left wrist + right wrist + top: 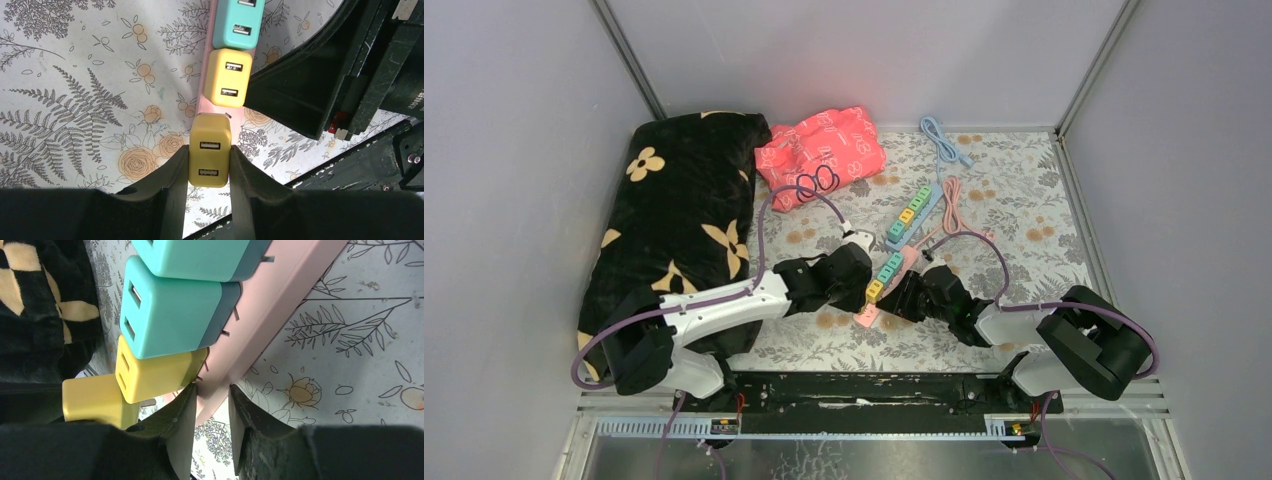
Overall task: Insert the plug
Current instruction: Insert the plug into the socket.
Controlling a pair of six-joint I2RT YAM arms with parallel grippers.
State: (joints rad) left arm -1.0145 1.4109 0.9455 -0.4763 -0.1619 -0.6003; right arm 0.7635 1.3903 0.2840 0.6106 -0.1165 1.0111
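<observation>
The pink power strip (867, 318) lies on the floral cloth (1024, 200) near the table's middle, running from 7 to 1 o'clock in the top view. It carries a row of boxy chargers: teal chargers (170, 315) and one yellow charger (227, 77), whose metal prongs partly show above the sockets in the right wrist view. We see the yellow plug (210, 137), a smooth rounded block with two USB ports, pinched in the left gripper (209, 156). It sits just at 6 o'clock of the yellow charger, over the strip's near end, with its prongs hidden. The left arm stretches low from 8 o'clock. The right gripper (212, 395), lying in from 4 o'clock, is clamped on the strip's glossy plastic end.
</observation>
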